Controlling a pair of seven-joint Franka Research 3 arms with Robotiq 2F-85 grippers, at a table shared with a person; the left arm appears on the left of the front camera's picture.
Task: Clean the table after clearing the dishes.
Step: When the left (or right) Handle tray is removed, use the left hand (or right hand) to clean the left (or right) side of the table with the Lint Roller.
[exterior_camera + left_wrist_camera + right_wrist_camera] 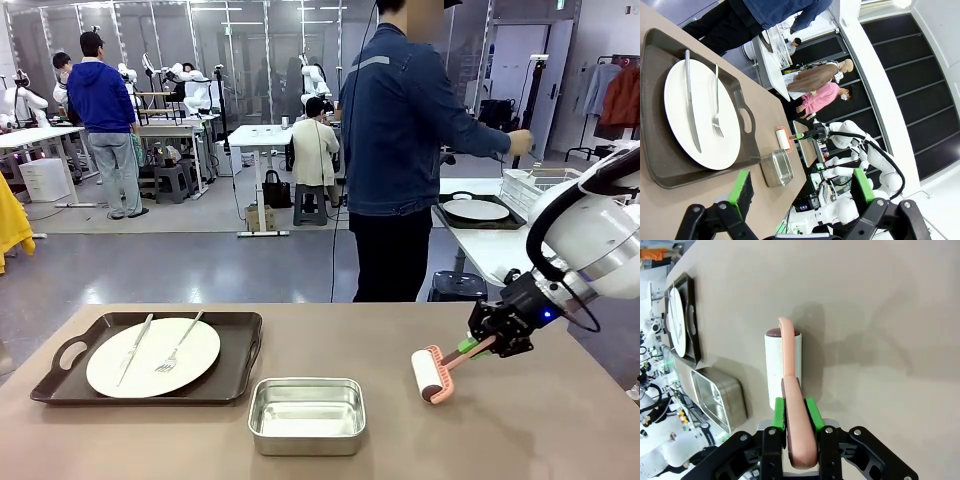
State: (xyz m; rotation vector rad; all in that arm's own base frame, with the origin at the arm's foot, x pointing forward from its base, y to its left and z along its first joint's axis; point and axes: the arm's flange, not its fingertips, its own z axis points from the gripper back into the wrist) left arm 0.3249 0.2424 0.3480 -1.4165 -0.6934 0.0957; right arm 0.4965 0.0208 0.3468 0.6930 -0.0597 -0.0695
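The right end effector (795, 412) is closed on the pink handle of the lint roller (783, 360). The right wrist view shows both green pads (779, 412) pressing this handle, with the white roll down on the table (880, 300). In the front view the right arm slopes down from the table's right edge. The left end effector (802, 186) is wide and holds nothing, above the table beside the tray (652, 45). This tray carries a plate (702, 125), knife (690, 107) and fork (716, 107) near the left edge. A steel pan (306, 415) stands at the middle of the near edge. The front view shows a second plate (475, 209) on a white table (490, 250) beyond the far edge, beside a person (400, 130).
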